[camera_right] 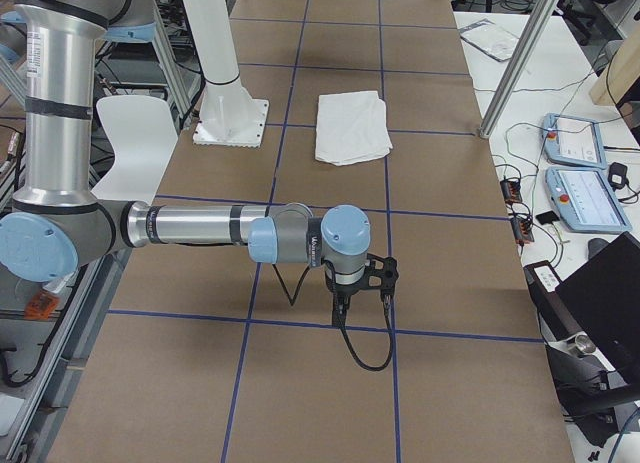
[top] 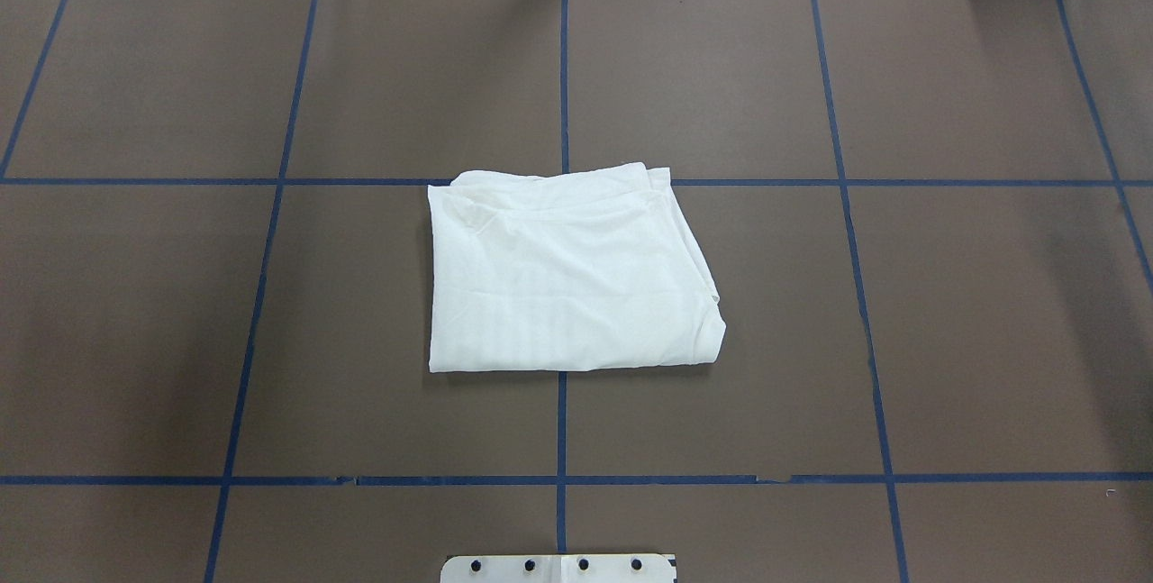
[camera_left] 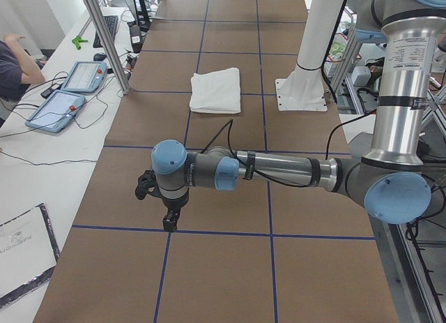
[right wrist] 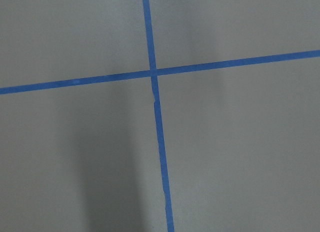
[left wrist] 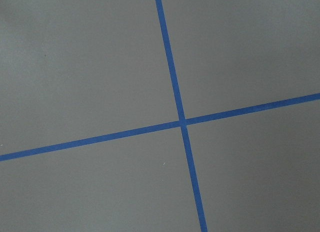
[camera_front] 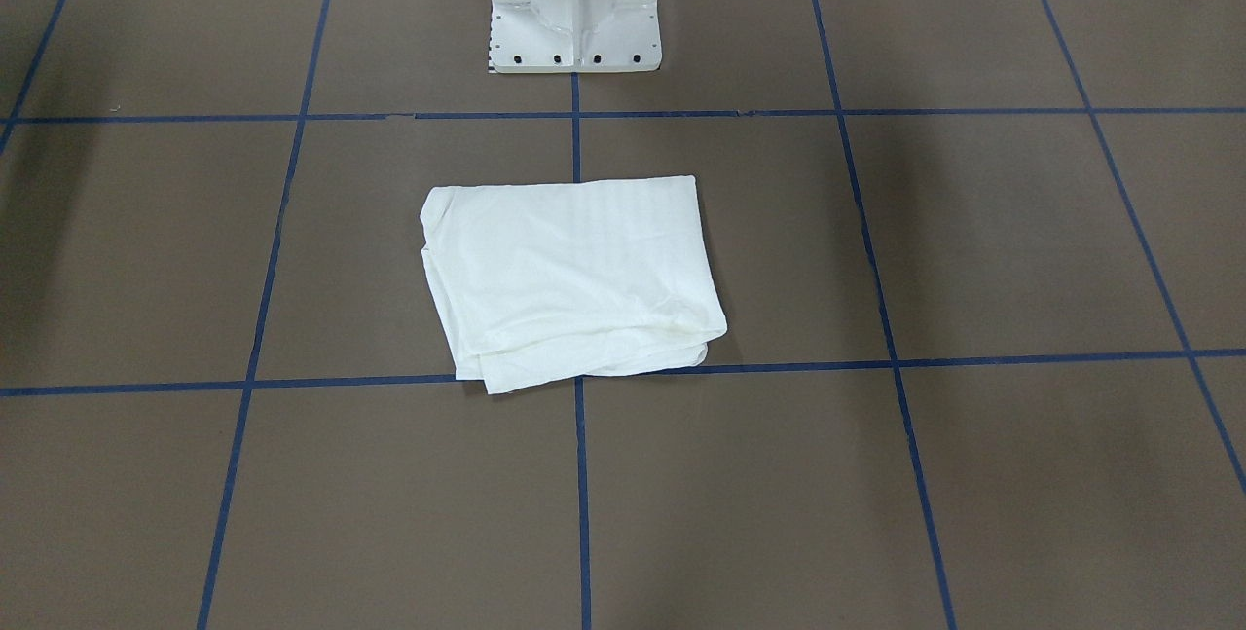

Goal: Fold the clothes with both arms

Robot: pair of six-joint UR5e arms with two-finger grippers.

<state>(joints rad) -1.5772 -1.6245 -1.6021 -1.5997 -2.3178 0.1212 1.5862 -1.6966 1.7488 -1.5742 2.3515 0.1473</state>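
The white T-shirt (camera_front: 569,279) lies folded into a rough rectangle at the middle of the brown table (top: 180,313), in front of the pedestal. It also shows in the overhead view (top: 567,272) and both side views (camera_left: 216,91) (camera_right: 352,128). No printed text or collar shows. My left gripper (camera_left: 169,222) hangs over bare table far from the shirt, pointing down. My right gripper (camera_right: 340,318) hangs likewise at the other end. The right one is open, but I cannot tell whether the left is open or shut. Both wrist views show only table and blue tape lines.
The white pedestal base (camera_front: 574,7) stands at the table's robot side. Blue tape lines (top: 563,69) divide the table into squares. Side benches hold tablets (camera_left: 63,107) (camera_right: 580,173), and metal frame posts (camera_left: 104,37) (camera_right: 520,63) stand beside the table. A person (camera_left: 14,65) sits at one bench.
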